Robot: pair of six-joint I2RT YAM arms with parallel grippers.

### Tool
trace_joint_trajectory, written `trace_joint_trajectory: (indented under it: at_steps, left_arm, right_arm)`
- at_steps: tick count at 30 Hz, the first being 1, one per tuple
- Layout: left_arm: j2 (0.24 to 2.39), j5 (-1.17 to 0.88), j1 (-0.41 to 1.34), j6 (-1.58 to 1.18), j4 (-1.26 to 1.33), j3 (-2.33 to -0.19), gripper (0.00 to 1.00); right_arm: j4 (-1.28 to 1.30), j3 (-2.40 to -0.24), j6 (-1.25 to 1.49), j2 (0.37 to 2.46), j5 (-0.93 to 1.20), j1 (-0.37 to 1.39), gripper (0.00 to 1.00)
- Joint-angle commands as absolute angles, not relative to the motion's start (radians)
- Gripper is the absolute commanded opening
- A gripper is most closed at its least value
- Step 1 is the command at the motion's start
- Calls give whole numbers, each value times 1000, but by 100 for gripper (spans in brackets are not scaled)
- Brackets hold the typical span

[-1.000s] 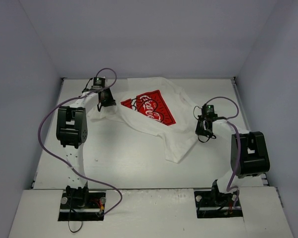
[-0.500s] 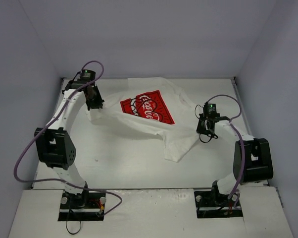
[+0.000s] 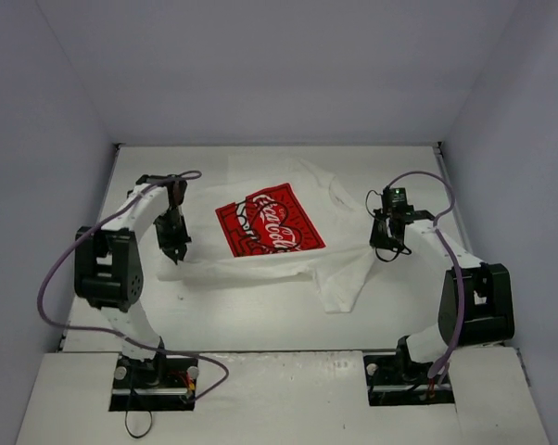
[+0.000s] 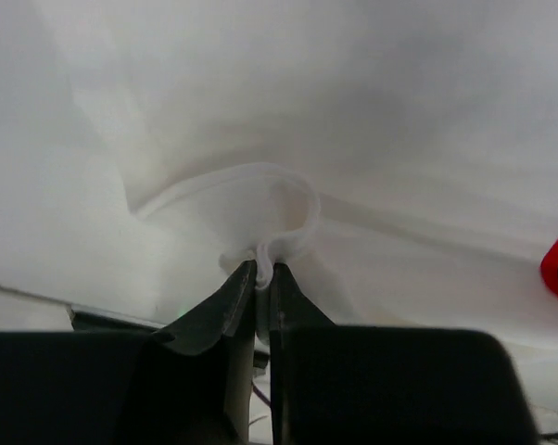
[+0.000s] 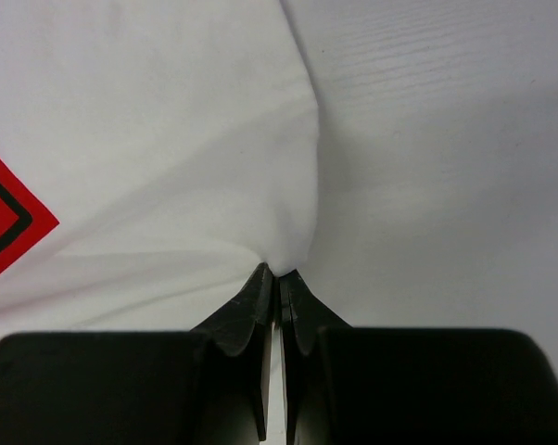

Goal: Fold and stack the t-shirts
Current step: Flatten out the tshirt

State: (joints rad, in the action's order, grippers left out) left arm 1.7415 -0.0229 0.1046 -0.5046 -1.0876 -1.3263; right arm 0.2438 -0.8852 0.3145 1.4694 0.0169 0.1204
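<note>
From above, I am seeing the t-shirt (image 3: pixel 335 273) lying rumpled and unfolded mid-desk (image 3: pixel 242 315), red print (image 3: pixel 268 222) up, with my left tool (image 3: pixel 177 252) at its left edge and my right tool (image 3: pixel 387 250) at its right, so I am judging all the folding and stacking to be ahead. My left wrist camera is adding what that view hides: jaws clamped on a loop of white hem. My right wrist camera is showing jaws pinched on a peak of cloth.
</note>
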Motion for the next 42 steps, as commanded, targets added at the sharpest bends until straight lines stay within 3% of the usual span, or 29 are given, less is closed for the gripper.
trace_joint_trajectory:
  at_steps: [1,2,3,4,6,8,12,17,27,42]
  left_arm:
    - [1920,40,89,-447,-1043,-1527,10]
    - [1928,35,90,-442,-1026,-1585,19]
    - [1926,28,90,-435,-997,-1608,34]
    - [1904,20,89,-427,-981,-1627,42]
    - [1851,2,89,-413,-952,-1635,53]
    - [1756,-7,87,-411,-906,-1568,58]
    - [1598,-76,77,-466,-788,-1297,58]
    - [1429,-104,74,-542,-677,-1064,37]
    - [1355,-213,6,-644,-370,-840,41]
    - [1427,-213,6,-698,-260,-820,38]
  right_arm:
    - [264,-933,291,1468,-22,118,0]
    - [264,-933,290,1470,-23,120,0]
    - [264,-934,288,1471,-23,123,0]
    - [264,-936,286,1471,-23,125,0]
    - [264,-937,281,1466,-21,133,0]
    - [262,-936,280,1459,-23,142,0]
    - [262,-934,276,1460,-23,157,0]
    - [259,-931,270,1450,-20,166,0]
    - [242,-893,269,1399,-10,183,0]
    - [230,-864,272,1362,-9,181,0]
